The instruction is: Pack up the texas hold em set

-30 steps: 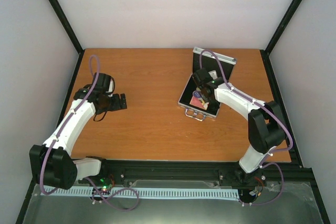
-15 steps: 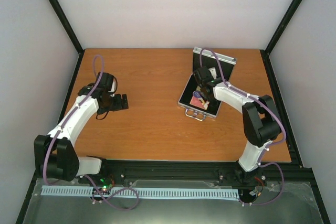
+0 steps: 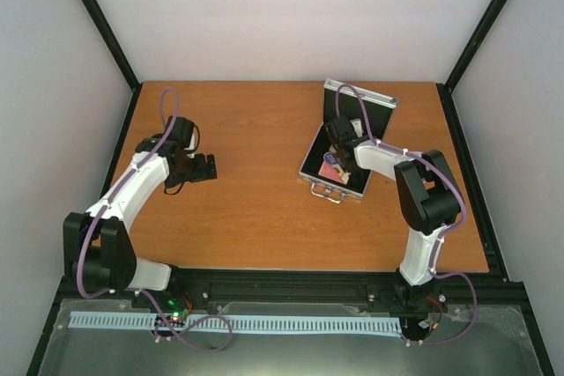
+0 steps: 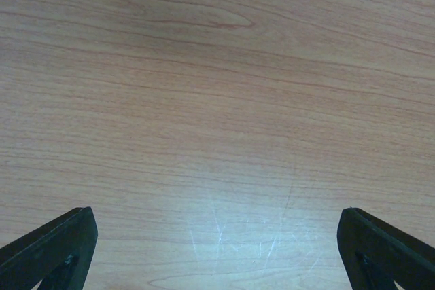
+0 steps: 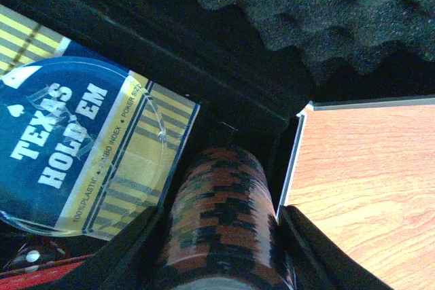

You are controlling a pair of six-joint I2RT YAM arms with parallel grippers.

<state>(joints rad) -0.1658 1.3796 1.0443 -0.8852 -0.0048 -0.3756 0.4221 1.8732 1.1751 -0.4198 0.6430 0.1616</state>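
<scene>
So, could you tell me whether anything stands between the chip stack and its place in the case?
Nothing visible does. The chip stack, gripped by the right pincer, sits in the black channel beside the blue deck; the clear disc lies on that deck.

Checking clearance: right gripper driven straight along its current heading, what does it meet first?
Likely the dark chip roll, lying between the fingers of the right gripper inside the case; behind it, black lining. Whether the fingers touch it is unclear.

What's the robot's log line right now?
left gripper: open, over bare table | right gripper: shut on chip stack inside open silver case
</scene>
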